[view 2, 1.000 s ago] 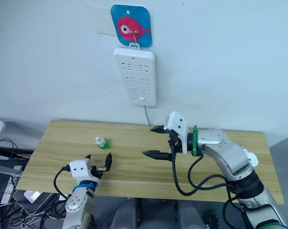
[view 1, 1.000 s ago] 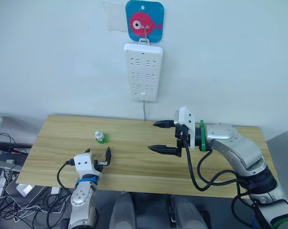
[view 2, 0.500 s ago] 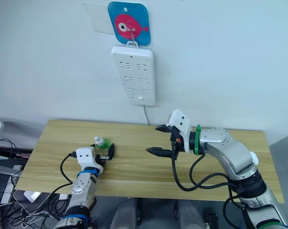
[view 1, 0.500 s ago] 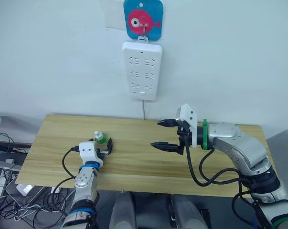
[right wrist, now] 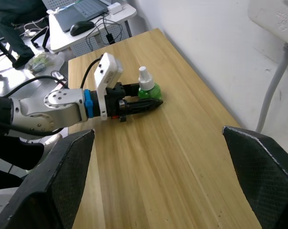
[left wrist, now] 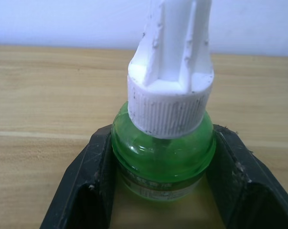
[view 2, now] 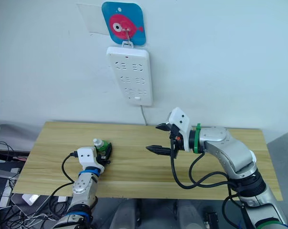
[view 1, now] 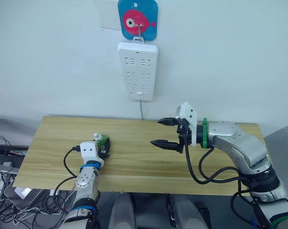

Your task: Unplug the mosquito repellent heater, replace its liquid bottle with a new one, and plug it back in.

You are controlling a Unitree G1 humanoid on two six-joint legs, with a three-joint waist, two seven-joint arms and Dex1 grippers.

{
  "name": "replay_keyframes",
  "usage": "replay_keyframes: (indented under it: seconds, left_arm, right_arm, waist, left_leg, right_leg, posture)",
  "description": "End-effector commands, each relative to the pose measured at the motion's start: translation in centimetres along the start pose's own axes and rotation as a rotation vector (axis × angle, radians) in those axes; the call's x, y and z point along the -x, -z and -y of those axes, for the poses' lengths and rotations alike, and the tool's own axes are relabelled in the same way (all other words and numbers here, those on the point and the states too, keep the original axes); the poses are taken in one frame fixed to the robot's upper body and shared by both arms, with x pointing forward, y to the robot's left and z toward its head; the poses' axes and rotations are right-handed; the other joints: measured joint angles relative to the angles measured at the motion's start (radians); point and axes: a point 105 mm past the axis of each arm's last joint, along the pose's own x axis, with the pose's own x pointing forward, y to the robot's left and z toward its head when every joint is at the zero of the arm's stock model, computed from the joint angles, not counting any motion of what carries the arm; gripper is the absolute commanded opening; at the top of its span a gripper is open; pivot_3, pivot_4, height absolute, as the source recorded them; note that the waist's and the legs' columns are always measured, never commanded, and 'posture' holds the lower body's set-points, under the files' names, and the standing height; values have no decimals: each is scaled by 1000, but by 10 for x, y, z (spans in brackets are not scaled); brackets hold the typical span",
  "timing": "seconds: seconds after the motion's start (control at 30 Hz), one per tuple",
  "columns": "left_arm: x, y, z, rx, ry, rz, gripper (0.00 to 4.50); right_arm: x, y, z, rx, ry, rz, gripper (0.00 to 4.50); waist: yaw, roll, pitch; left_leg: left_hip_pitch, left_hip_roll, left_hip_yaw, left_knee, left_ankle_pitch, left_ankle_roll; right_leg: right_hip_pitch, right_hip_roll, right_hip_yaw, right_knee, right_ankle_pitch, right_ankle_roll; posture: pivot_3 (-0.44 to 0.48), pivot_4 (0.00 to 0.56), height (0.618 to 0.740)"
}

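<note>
Left gripper point(left wrist: 163, 191) closing in on the new one point(left wrist: 164, 143)

The capped bottle stands on the table's point(view 1: 134, 167) left side between the left jaws, flanked, perhaps touching. Right gripper point(view 1: 163, 132) hovers mid-table, jaws spread, empty. Judging by this, the swap and replugging remain.

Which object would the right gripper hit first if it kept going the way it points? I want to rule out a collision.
Probably the left gripper around the white-capped green bottle; the wooden table between looks free, though depth is uncertain.
</note>
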Motion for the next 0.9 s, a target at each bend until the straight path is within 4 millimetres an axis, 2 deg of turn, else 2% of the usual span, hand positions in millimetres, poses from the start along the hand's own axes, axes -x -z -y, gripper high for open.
replay_keyframes:
  seconds: [0.03, 0.13, 0.23, 0.37, 0.43, 0.57, 0.9]
  left_arm:
    - [4, -5, 24, -144, 163, -17, 2253]
    - [9, -30, 66, -212, 431, 18, 2253]
    - [25, -66, 110, -240, 735, 43, 2253]
    - [43, -87, 141, -284, 1007, 35, 2253]
    - [47, -95, 151, -295, 1105, 42, 2253]
    - [46, -105, 160, -304, 1202, 60, 2253]
    - [36, -115, 164, -309, 1274, 71, 2253]
  right_arm:
    - [5, -8, -4, 46, 10, 40, 4500]
    - [10, 3, -7, 62, 14, 28, 4500]
    - [11, 19, -11, 65, 24, 16, 4500]
    - [7, 26, -14, 44, 51, 50, 4500]
    - [6, 26, -14, 40, 72, 68, 4500]
    - [6, 23, -12, 29, 119, 98, 4500]
    - [0, 19, -14, -8, 177, 149, 4500]
  waist:
    - [0, 0, 0]
    - [6, 0, 1]
    - [8, 0, 2]
    - [-1, 0, 2]
    - [-6, 0, 2]
    - [-9, 0, 2]
    - [-27, 0, 1]
  left_leg:
    - [0, 0, 0, 0, 0, 0]
    - [0, 0, 0, -2, 0, 0]
    - [-2, 0, -1, -3, 0, -1]
    - [-1, 0, 0, -3, 1, -1]
    - [-1, 0, 0, -3, 1, -1]
    - [-1, 0, 0, -4, 1, -1]
    - [-3, 0, -1, -3, 1, -1]
  right_leg:
    - [0, 0, 0, 0, 0, 0]
    - [0, 0, 0, -2, 0, 0]
    - [-1, -1, -2, -4, 0, 0]
    - [0, 0, -1, -4, 0, 0]
    - [0, 0, 0, -4, 0, 0]
    - [-1, 0, 0, -5, 0, 0]
    - [-2, 0, -1, -5, 0, 0]
  posture:
    - [-36, 317, 740]
    - [-26, 311, 740]
    - [-23, 302, 740]
    - [-46, 282, 740]
    - [-62, 275, 740]
    - [-96, 259, 740]
    - [-144, 236, 740]
